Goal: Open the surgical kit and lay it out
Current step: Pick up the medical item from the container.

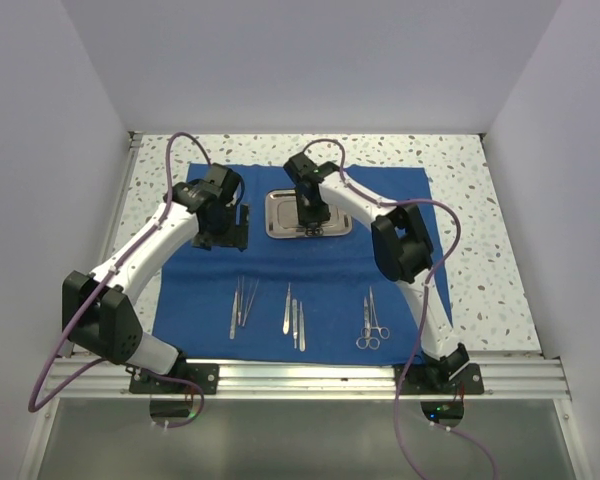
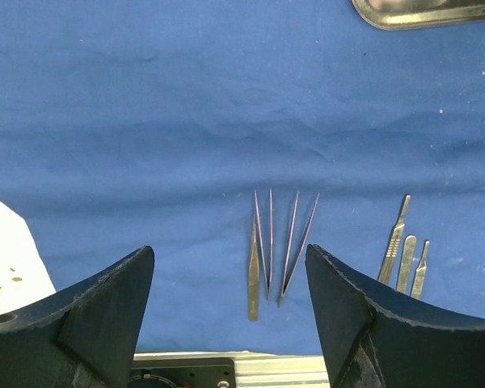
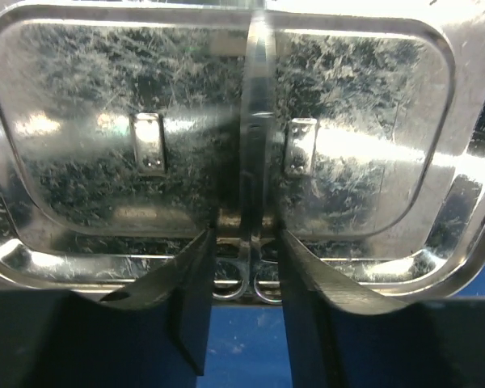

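Blue drape (image 1: 210, 290), steel tray (image 3: 81, 202) — scissors (image 3: 256, 162) between right gripper (image 3: 242, 299) fingers

White tubular arm links (image 1: 150, 245) with black joint housings (image 1: 400, 245), purple cables (image 1: 55, 375), black wedge-shaped fingers (image 2: 81, 323)

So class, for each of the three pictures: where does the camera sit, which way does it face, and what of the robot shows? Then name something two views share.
Top external: above and behind the arms, facing down on the blue cloth; both arms and bases show.
Left wrist: on the left gripper, facing down at the tweezers and scalpel handles; both dark fingers show, spread apart.
Right wrist: on the right gripper, facing the steel tray; fingers close around the scissors.
Shared: the tray edge appears in all three views.
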Controlling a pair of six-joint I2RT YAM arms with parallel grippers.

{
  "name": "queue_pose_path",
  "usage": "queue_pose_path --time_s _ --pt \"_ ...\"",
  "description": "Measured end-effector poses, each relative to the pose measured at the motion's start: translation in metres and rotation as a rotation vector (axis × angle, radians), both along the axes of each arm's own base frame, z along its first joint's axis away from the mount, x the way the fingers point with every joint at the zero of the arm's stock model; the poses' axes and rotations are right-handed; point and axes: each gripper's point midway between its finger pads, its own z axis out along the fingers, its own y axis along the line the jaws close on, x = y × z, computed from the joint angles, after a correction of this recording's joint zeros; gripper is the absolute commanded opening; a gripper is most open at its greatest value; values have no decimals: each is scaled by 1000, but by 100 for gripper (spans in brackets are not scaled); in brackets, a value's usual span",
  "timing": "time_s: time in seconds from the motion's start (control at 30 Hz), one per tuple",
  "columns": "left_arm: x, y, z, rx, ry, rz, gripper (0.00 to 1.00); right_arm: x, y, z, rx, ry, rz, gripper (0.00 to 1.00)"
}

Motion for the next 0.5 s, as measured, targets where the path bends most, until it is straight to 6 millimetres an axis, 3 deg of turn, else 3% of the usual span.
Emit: queue_pose_path --time_s 0.17,0.3,0.33,0.5 --pt "0 -1 0 -3 1 -1 79 -13 -1 -1 -21 55 -4 41" --pt "0 0 1 -5 -4 -1 79 -18 -3 -3 -16 71 -16 26" --pt "0 0 2 -5 -6 -1 79 -19 -4 -3 -15 73 -23 18" --pt "-1 0 3 -7 -10 -1 79 -22 -8 -6 0 75 -49 2"
